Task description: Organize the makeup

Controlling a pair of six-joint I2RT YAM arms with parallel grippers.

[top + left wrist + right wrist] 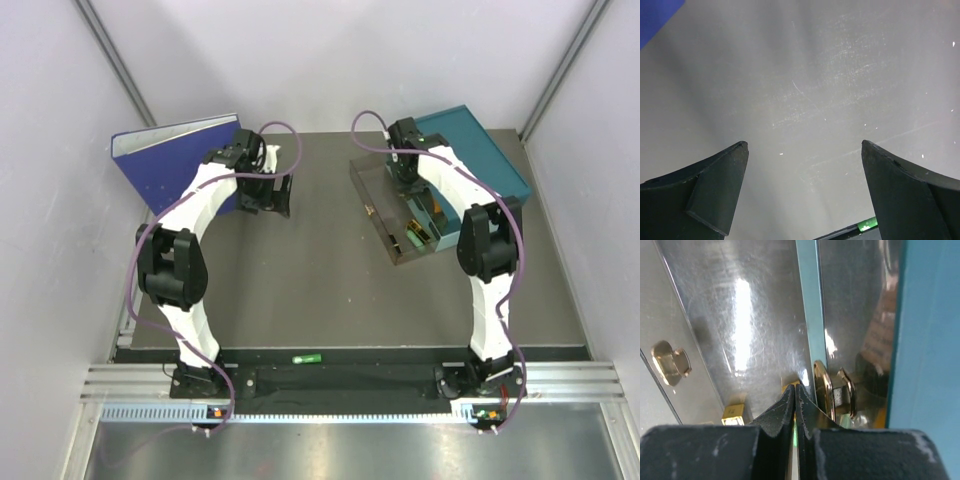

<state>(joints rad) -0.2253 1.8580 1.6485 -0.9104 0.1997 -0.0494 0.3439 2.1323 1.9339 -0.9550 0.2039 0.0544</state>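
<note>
Several pieces of the makeup point(417, 235) lie at the near end of a clear drawer point(372, 200) pulled out of the teal drawer box point(490, 160). My right gripper point(400, 182) hangs over the drawer's far end. In the right wrist view this gripper point(795, 389) is shut with nothing in it, its tips just left of a gold knob point(823, 390). A gold case point(733, 413) shows below on the left. My left gripper point(279, 195) is open beside the blue binder point(165, 165), and the left wrist view shows only bare table between its fingers point(720, 185).
A second gold knob point(670, 361) sits on the clear panel to the left. A small green item point(307, 357) lies on the black strip at the table's near edge and is also in the left wrist view point(867, 224). Grey walls close in both sides.
</note>
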